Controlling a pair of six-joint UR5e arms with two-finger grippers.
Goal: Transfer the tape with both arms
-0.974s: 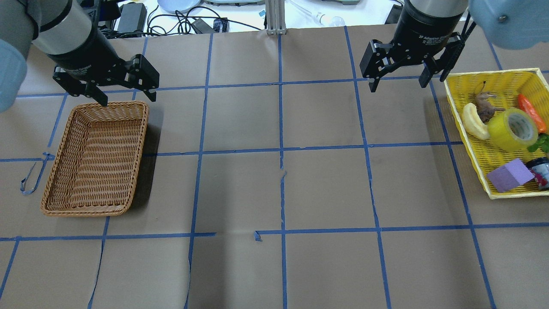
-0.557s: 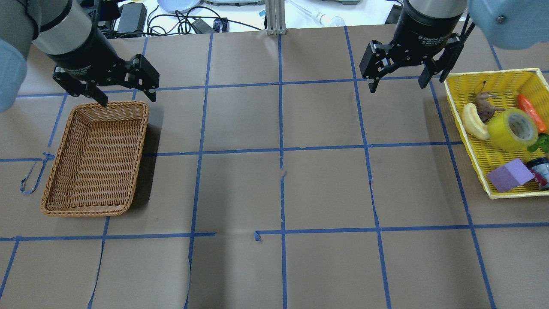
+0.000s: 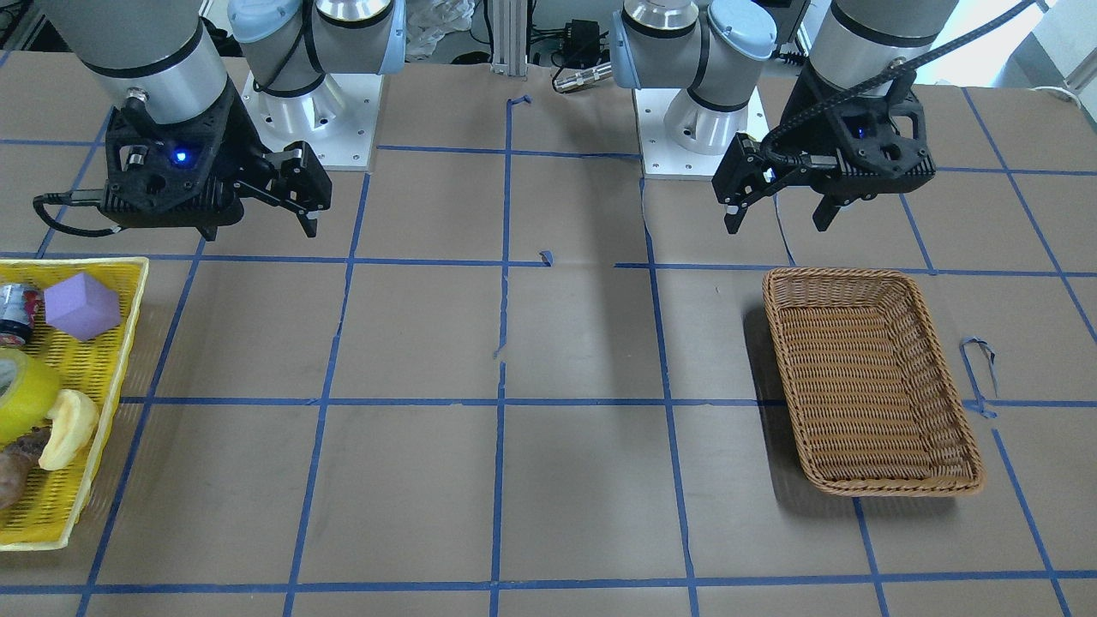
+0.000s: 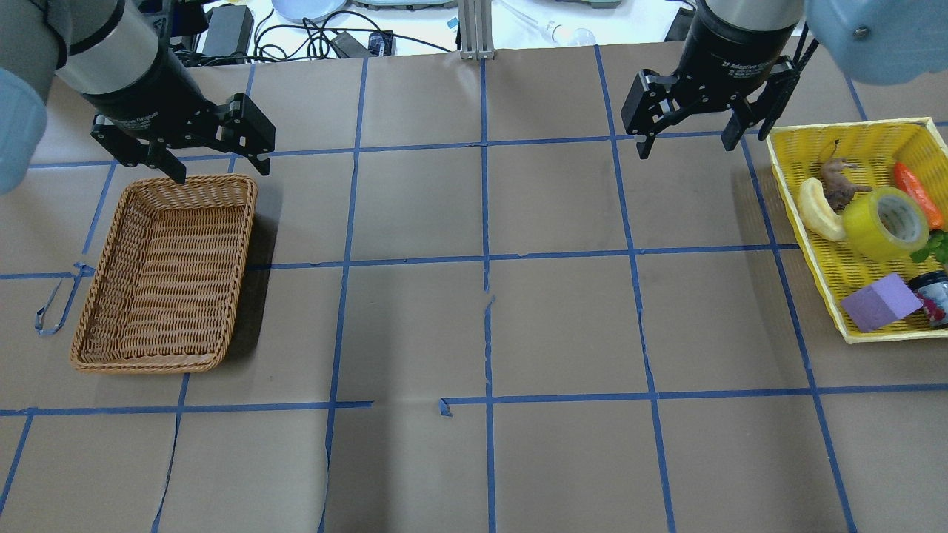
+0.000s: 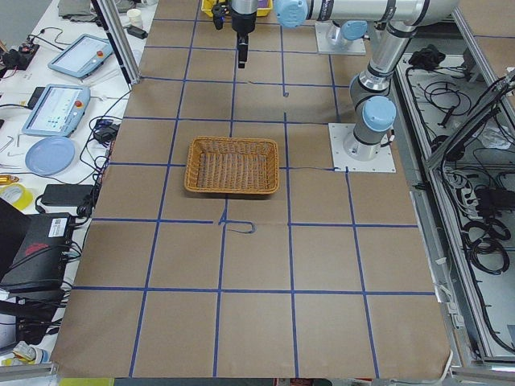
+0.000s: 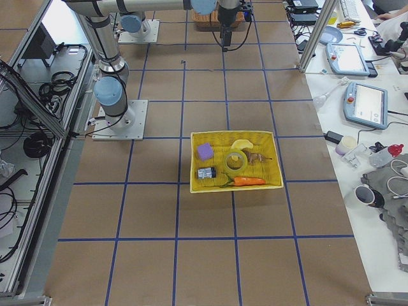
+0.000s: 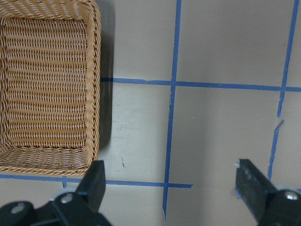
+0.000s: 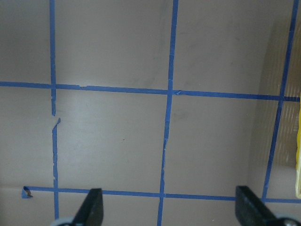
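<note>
- Overhead exterior view: the tape lies inside the yellow basket at the right edge of the tabletop. It is tilted, so its grey-white core faces up.
- In this basket the tape leans against a pale banana, and an orange carrot is just beside it on the other side. A brown animal figure lies behind the banana. A purple block and a small dark jar are at the near end of the basket.
- The right end effector hangs above the tabletop, just beside the far left corner of the yellow basket. Its two fingers are spread wide and nothing is between them. In the right wrist-mounted view only brown paper and blue tape lines show between the fingertips, with a thin strip of the yellow basket at the right edge.
- The left end effector hangs over the far edge of the wicker basket, on the other side of the tabletop. It is also wide open and holds nothing (the left wrist-mounted view shows bare tabletop between its fingers, and the wicker basket to one side).
- The two end effectors are well apart from each other, and neither touches the tape.
- In the exterior front-facing view a blue light shines on the body of the right end effector.
</note>
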